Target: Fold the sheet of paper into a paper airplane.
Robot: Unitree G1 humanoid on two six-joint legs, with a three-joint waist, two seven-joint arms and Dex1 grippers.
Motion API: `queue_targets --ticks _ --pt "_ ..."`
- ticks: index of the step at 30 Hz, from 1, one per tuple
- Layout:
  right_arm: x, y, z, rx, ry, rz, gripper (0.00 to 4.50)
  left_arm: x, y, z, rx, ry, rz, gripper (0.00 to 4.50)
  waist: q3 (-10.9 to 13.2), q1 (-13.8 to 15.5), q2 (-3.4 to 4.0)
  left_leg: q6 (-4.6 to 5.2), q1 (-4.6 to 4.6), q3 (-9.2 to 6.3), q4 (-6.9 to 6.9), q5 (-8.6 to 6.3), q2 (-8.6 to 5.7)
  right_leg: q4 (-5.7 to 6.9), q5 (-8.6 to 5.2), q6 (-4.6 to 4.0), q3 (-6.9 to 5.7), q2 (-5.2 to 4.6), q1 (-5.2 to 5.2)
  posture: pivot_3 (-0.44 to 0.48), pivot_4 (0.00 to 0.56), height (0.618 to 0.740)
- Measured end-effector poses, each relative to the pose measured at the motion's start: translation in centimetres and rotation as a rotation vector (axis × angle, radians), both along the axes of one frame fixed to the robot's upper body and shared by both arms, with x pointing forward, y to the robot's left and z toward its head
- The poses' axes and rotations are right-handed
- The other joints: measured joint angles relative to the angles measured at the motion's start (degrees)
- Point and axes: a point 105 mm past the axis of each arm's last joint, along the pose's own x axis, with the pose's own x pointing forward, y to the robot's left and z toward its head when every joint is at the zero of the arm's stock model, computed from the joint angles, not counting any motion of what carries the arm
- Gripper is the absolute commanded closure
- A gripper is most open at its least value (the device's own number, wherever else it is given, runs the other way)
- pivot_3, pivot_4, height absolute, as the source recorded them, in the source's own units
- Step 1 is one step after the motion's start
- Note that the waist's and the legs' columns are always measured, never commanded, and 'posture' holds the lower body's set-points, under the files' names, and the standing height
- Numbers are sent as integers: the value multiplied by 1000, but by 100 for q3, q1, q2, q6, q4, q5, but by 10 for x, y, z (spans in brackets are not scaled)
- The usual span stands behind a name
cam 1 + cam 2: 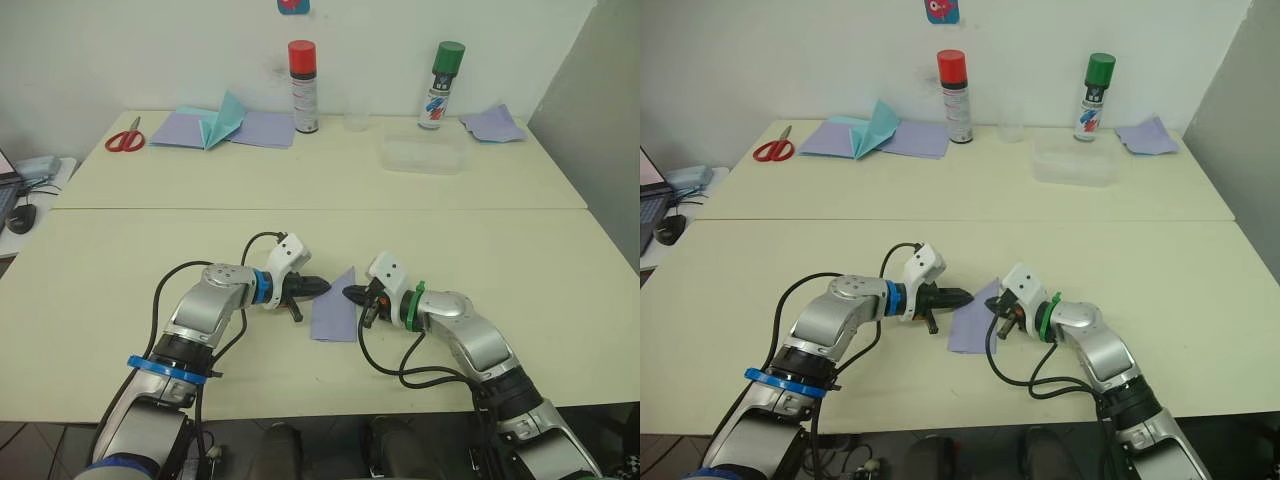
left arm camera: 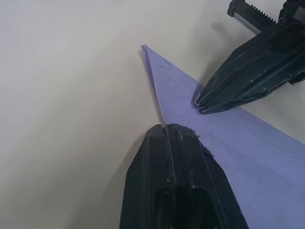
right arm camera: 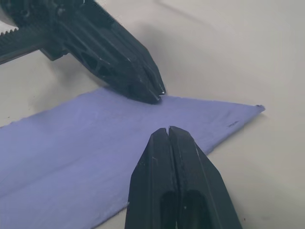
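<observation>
The lavender sheet of paper (image 1: pixel 335 312) lies flat on the near table, folded into a narrow wedge with its pointed nose away from me. A long crease runs down it in the right wrist view (image 3: pixel 71 152). My left gripper (image 1: pixel 322 287) is shut, and its tip rests on the paper's left edge near the nose (image 2: pixel 166 126). From the other side my right gripper (image 1: pixel 349 293) points at it, also shut, its tip touching the paper's right edge (image 3: pixel 167 130). The two tips are a short gap apart across the wedge.
On the far table: red scissors (image 1: pixel 125 137), a teal folded paper (image 1: pixel 225 118) on lavender sheets (image 1: pixel 265 128), a red-capped spray can (image 1: pixel 303 88), a green-capped can (image 1: pixel 441 85), a clear container (image 1: pixel 422 155) and a crumpled lavender piece (image 1: pixel 492 123).
</observation>
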Motion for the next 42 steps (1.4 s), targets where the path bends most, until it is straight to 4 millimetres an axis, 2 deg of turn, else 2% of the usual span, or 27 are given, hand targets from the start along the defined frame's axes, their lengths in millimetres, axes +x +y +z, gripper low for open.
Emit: queue_targets --ticks 5,9,14,18,26,28,33,37,42 --pt "8 -6 23 42 -83 -45 4500 -14 11 2 -79 93 180 4468 1 -19 1 0 -21 -10 1 0 5 3 0 0 2 -4 -16 0 150 740" --pt "7 -6 37 61 -130 -39 4500 -25 20 2 -125 166 339 4468 1 -11 1 0 -22 -13 2 0 3 2 0 0 2 -5 -15 0 150 740" --pt "1 -10 33 41 -87 -45 4500 -31 30 7 -228 249 616 4468 4 15 -4 -1 -23 -18 13 0 0 4 2 3 -1 -9 -10 0 150 740" --pt "-9 -12 25 36 -3 -56 4500 -30 37 22 -275 236 777 4468 3 18 -5 -1 -21 -20 15 0 -4 3 3 6 -1 -8 -4 0 150 740" --pt "-16 -23 9 20 136 -122 4500 -39 33 8 -242 285 893 4468 4 18 -6 -2 -20 -20 15 0 -7 2 4 6 1 -8 -5 0 150 740" --pt "-16 -24 9 27 148 -129 4131 -39 31 7 -242 290 909 4500 4 18 -6 -2 -20 -19 15 0 -10 2 4 7 2 -7 -5 0 150 740" --pt "-17 -23 14 41 134 -127 2572 -39 27 9 -266 301 913 3253 4 17 -7 -2 -20 -18 15 0 -12 2 4 7 2 -6 -5 0 150 740" --pt "-20 -23 22 40 42 -79 1123 -42 27 13 -293 306 900 2055 4 15 -7 -2 -20 -18 13 0 -14 -2 4 7 2 -5 -5 0 150 740" --pt "-35 -19 27 -5 -139 75 1090 -50 46 17 -307 313 916 568 5 -29 -9 -3 -18 -17 12 0 -11 -4 4 7 0 -3 -5 0 150 740"
